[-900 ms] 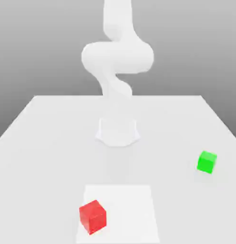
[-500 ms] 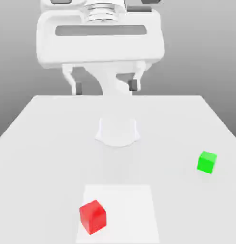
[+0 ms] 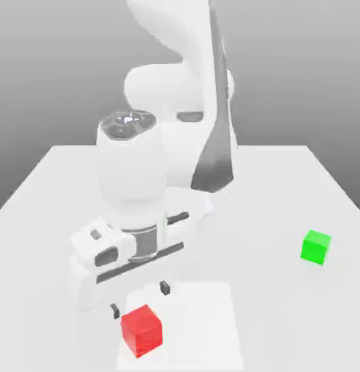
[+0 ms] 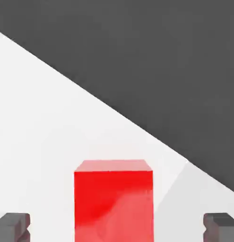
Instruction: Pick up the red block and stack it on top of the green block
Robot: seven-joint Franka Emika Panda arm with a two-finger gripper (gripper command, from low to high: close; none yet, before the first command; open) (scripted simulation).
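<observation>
The red block rests on the white table near its front edge, toward the exterior view's left. My gripper hangs just above and behind it, open, its two dark fingertips spread wider than the cube. In the hand view the red block lies between the fingertips with a gap on each side, and the gripper touches nothing. The green block sits alone toward the exterior view's right, well apart from the arm.
A paler square patch marks the table under the red block. The arm's white links rise over the table's middle. In the hand view the table edge runs diagonally against a dark floor.
The hand has come down from high over the table to just above the red block, turning as it dropped. Both blocks stay where they were.
</observation>
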